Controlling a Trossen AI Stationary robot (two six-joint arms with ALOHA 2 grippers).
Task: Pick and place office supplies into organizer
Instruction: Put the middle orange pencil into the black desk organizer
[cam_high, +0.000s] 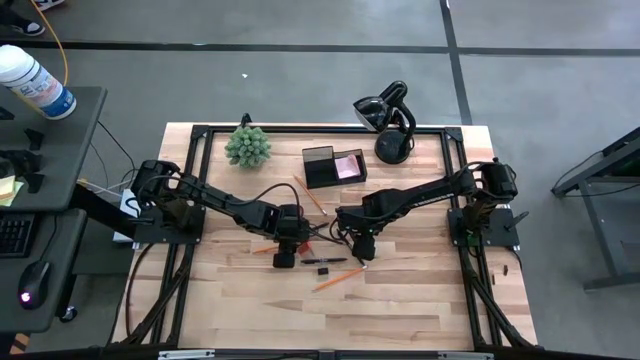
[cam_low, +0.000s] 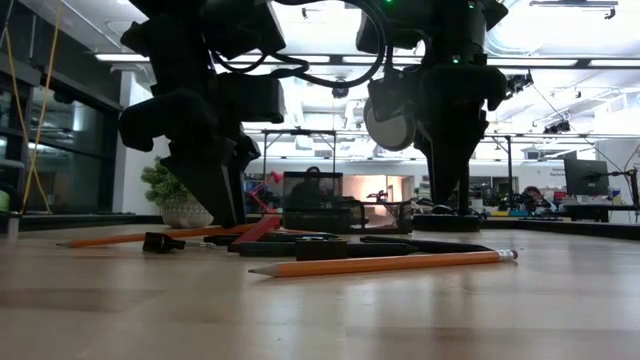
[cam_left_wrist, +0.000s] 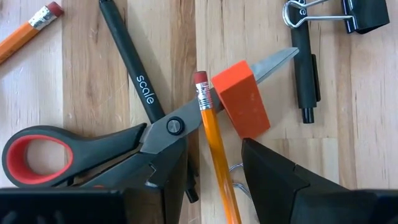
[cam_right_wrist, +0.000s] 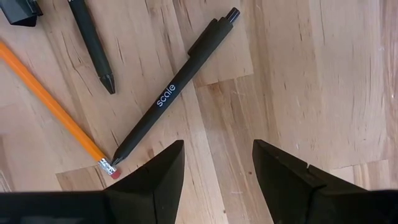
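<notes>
Office supplies lie scattered on the wooden table (cam_high: 400, 300), most of them in a loose cluster in front of the organizer (cam_high: 334, 166), which stands toward the table's far edge with a pink sticky-note pad (cam_high: 349, 166) inside it. Left of the organizer sits a spiky green plant (cam_high: 247, 146), and to its right a black curved-neck stand (cam_high: 390, 120). Both dark arms reach in toward the cluster, on the near side of the organizer. The left gripper (cam_left_wrist: 214, 171) is down over the red-handled scissors (cam_left_wrist: 93, 146), its fingers (cam_left_wrist: 273, 177) spread apart on either side of an orange pencil (cam_left_wrist: 214, 140) that lies across the scissor blades; I can't say they are touching it. An orange eraser block (cam_left_wrist: 241, 99) rests against the blade just beside that pencil's end. A black pen (cam_left_wrist: 134, 68) runs under the scissors' pivot, another black pen (cam_left_wrist: 305, 68) lies past the blade tip, and a black binder clip (cam_left_wrist: 348, 11) sits beside it. The right gripper (cam_right_wrist: 217, 171) hovers over bare wood, jaws wide and empty, next to a black pen (cam_right_wrist: 174, 87) whose tip meets the eraser end of a second orange pencil (cam_right_wrist: 53, 106). A further pencil (cam_high: 332, 282) lies closest to the organizer.
</notes>
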